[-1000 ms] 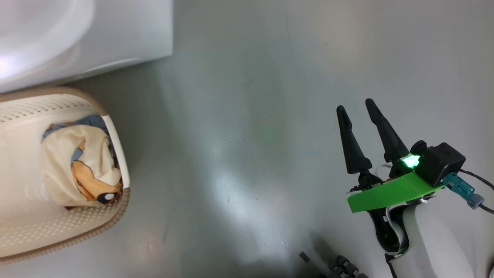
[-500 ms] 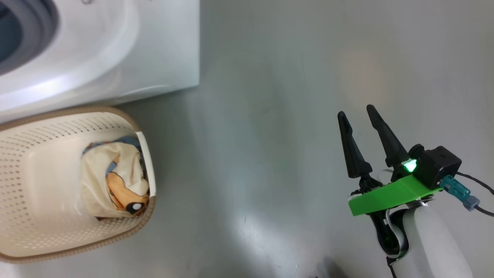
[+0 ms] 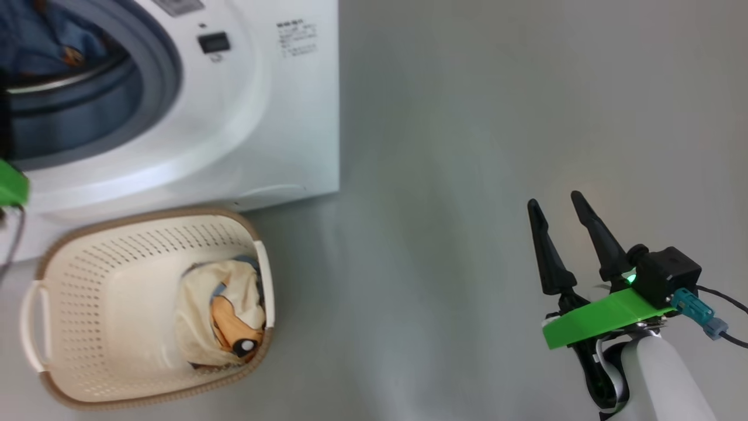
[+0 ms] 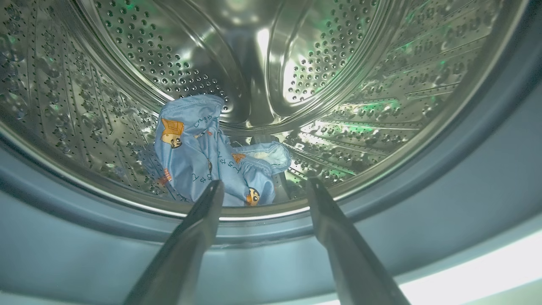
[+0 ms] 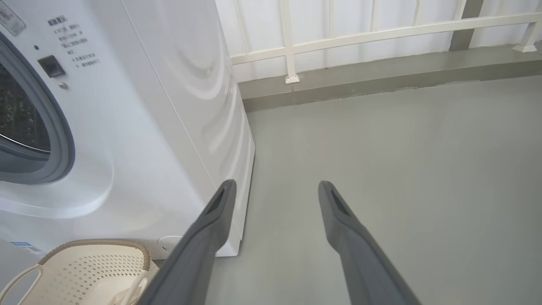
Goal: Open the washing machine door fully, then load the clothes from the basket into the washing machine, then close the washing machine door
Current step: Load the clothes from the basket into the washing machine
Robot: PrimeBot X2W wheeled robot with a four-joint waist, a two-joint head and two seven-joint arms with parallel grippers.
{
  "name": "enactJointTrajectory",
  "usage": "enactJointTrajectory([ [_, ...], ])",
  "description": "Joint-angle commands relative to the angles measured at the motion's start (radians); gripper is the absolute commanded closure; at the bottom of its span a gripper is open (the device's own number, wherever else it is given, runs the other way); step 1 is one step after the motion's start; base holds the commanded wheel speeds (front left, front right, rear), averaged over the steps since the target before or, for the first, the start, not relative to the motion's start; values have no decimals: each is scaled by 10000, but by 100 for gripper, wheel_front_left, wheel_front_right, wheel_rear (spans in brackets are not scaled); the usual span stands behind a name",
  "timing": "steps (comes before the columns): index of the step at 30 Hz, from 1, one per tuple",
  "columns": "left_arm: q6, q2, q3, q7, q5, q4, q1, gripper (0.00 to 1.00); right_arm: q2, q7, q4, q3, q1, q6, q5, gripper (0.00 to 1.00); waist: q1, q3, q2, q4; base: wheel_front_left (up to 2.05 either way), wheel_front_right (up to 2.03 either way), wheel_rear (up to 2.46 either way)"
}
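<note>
The washing machine (image 3: 263, 117) stands at the upper left with its round opening uncovered; its door is out of view. My left gripper (image 4: 264, 186) is open at the grey-blue rubber ring (image 4: 423, 212), pointing into the steel drum (image 4: 338, 63). A light blue garment (image 4: 203, 156) with orange prints lies on the drum floor just beyond the fingertips, apart from them. The cream basket (image 3: 105, 292) sits on the floor in front of the machine and holds a cream garment (image 3: 219, 318) with an orange-and-black figure. My right gripper (image 3: 555, 200) hangs open and empty over bare floor at the lower right.
Grey floor (image 5: 381, 148) stretches to the right of the machine (image 5: 148, 127). A white railing (image 5: 292, 46) on a low kerb runs behind it. The basket's corner (image 5: 97, 262) shows to the left of the right gripper (image 5: 276, 185). A green mount (image 3: 9, 187) sticks in at the left edge.
The head camera has swung, so the machine's opening and the whole basket have come into the picture. Both grippers stay open; the right arm has risen.
</note>
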Motion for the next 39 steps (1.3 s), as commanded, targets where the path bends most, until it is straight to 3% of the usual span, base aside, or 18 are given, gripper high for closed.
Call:
enactJointTrajectory([
  [1,-18,552,171,-135,-117,-330,281,0,-37,-118,-187,157,246,16,-68,0,0,-780,0,470,0,0,0],
  [8,11,626,43,-433,-265,-1589,2151,0,-187,-87,-105,135,550,16,-32,0,0,-1808,0,877,0,0,0],
  [13,363,519,129,-502,-142,-2769,3596,0,-305,18,-120,94,844,16,0,0,0,-2501,0,1182,0,0,0],
  [25,1992,360,796,-522,305,-6040,7317,0,-275,309,-342,271,1770,16,59,0,0,-4144,0,1570,0,0,0],
  [33,2706,55,1281,-523,479,-7649,9045,0,-200,409,-516,289,2216,16,150,0,0,-4623,0,1665,0,0,0],
  [39,2949,-512,1789,-524,894,-8251,9796,0,-120,396,-575,258,2412,16,239,0,0,-4782,0,1757,0,0,0],
])
